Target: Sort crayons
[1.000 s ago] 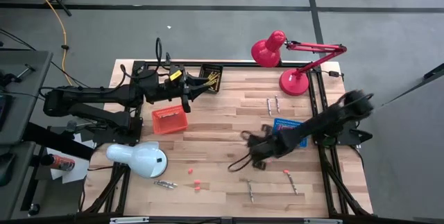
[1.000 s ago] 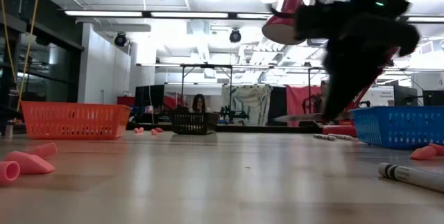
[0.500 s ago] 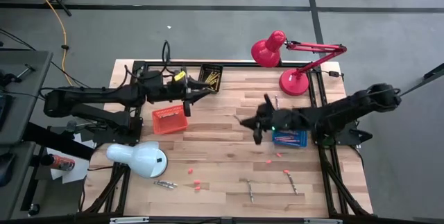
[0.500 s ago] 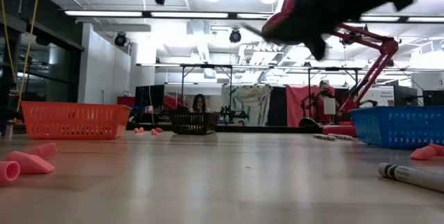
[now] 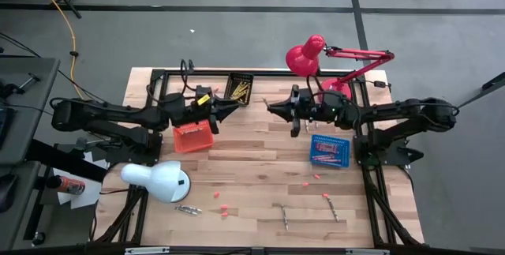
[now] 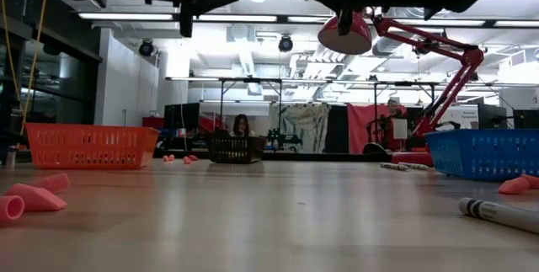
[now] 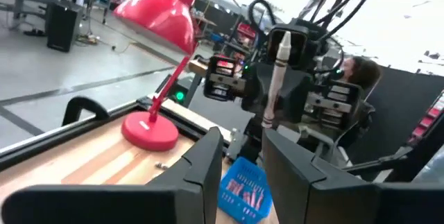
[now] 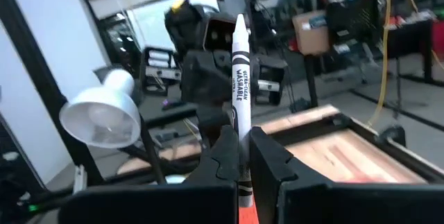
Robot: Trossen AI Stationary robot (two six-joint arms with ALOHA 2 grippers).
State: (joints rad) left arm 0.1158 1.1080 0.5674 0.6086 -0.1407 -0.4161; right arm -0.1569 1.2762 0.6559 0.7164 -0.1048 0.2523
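Observation:
A white crayon [image 8: 239, 78] stands upright in my right gripper [image 8: 241, 141], which is shut on it. That gripper [image 5: 272, 108] hangs level above the far middle of the table and points at my left gripper [image 5: 229, 110]. My left gripper [image 7: 243, 148] faces it a short way off, level and open, with nothing between its fingers. The left wrist view shows the crayon [image 7: 276, 78] straight ahead. More crayons lie on the table [image 5: 309, 118], [image 5: 284, 215], [image 5: 188, 208]. My right gripper pinches the white crayon between its two fingers at the crayon's lower part [image 8: 241, 163]. The fingers are level, come from the table's right side and lie across the crayon. The crayon stands upright, tip up, lifted clear of the table.
An orange basket [image 5: 193, 136] stands below my left arm. A black basket [image 5: 239, 89] with yellow crayons is at the far edge, and a blue basket [image 5: 329, 149] at the right. A red lamp [image 5: 316, 54] and a white lamp [image 5: 158, 180] stand at the table's sides. Pink chips [image 5: 223, 210] lie near the front.
My right gripper has risen from low over the table's middle and gone toward the far edge. It has tipped from pointing down to level, facing my left gripper, with the crayon still in its hold. My left gripper has sunk a little.

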